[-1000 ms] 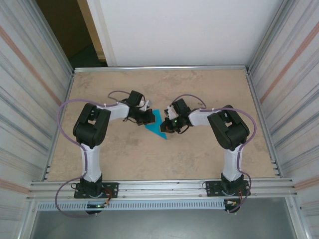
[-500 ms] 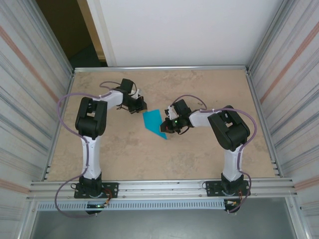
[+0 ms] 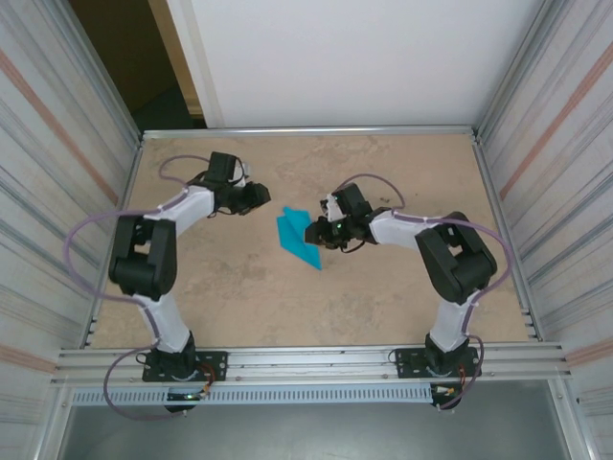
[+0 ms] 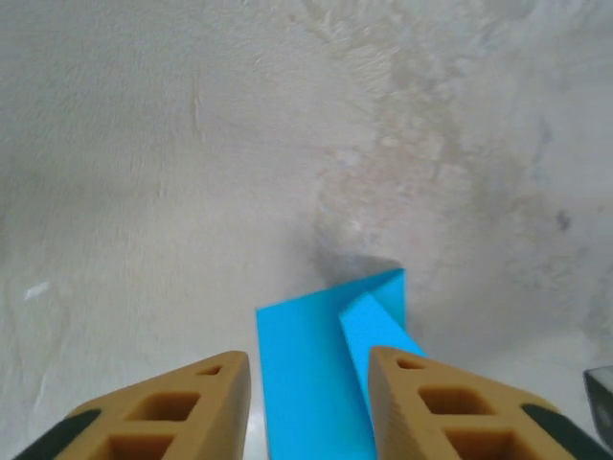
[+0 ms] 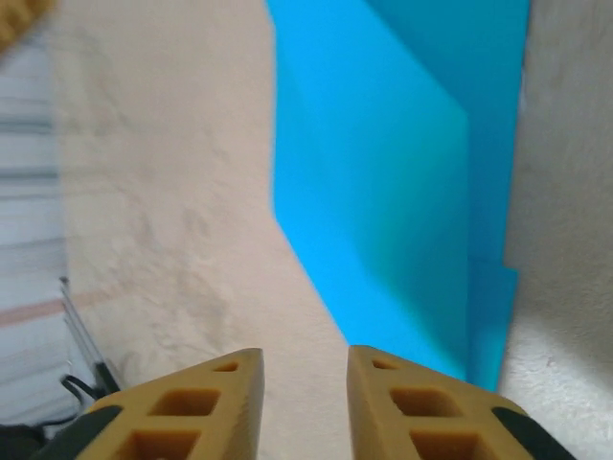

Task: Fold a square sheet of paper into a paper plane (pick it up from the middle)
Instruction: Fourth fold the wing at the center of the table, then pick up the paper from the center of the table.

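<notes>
One sheet of paper (image 3: pixel 297 240) is what everything turns on. It is teal, already creased into a narrow pointed shape, and lies on the bench (image 3: pixel 383 297) roughly midway between my two arms. From above, its long axis runs on a diagonal, with the broad end far and to my left and the sharp tip near and to my right. A small flap at the broad end looks lifted rather than pressed flat.

My right end effector (image 3: pixel 312 233) sits just beside the paper's right edge, and I cannot tell whether it touches. In its wrist view the fingers (image 5: pixel 182 417) stand a little apart with bare bench between them, and the paper (image 5: pixel 402 172) lies ahead and to the right, not in the gap.

My left end effector (image 3: pixel 261 195) is further off, clear of the broad end on the far-left side. Its fingers (image 4: pixel 163 412) are parted wider, and the paper (image 4: pixel 316 383) shows ahead between them but is not gripped.

The right arm is the nearer one, so I judge it better placed to take the paper, closing across the short axis rather than along the crease.
</notes>
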Tool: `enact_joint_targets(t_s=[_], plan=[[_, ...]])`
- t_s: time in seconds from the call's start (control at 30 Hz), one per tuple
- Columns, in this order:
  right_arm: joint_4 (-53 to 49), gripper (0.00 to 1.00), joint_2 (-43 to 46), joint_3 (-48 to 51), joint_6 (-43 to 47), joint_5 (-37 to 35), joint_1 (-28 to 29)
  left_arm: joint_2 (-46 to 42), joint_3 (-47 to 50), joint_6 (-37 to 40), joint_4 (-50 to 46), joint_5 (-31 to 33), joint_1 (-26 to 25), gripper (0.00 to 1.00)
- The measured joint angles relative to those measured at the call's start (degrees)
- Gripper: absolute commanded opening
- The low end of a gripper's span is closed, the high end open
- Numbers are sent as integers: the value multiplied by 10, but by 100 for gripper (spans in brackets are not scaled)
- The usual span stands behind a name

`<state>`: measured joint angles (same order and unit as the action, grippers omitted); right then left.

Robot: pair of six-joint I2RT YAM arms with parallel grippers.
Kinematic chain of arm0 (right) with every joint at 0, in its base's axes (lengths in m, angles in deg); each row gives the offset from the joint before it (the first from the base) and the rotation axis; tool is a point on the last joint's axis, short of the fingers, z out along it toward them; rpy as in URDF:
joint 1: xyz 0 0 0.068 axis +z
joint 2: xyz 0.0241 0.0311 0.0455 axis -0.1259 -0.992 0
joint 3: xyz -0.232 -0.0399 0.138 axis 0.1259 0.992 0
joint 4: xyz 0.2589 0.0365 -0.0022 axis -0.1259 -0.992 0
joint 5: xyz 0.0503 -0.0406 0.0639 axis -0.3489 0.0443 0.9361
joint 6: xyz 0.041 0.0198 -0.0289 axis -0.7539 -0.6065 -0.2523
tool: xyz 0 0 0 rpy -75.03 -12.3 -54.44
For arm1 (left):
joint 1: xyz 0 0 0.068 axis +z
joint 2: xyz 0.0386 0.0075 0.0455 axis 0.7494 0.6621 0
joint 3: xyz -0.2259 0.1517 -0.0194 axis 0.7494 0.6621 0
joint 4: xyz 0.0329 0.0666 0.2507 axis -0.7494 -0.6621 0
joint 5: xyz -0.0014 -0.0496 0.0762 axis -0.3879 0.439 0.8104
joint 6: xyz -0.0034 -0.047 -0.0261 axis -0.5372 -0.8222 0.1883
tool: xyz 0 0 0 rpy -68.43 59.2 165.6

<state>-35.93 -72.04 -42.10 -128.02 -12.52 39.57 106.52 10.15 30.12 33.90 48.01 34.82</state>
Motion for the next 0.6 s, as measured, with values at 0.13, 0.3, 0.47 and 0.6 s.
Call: enact_joint_targets(t_s=[0.13,0.3,0.47,0.6], plan=[[11,41,32,0,1,-14,-28,-84,80,-21,30,16,0,57],[4,40,9,-9,20,-4,-70,-166,152,-31,46,41,1,80],[-24,39,-52,-59,67,27,-72,-234,225,-38,90,55,14,94],[-38,37,-81,-82,97,62,-69,-249,261,-45,131,51,31,98]])
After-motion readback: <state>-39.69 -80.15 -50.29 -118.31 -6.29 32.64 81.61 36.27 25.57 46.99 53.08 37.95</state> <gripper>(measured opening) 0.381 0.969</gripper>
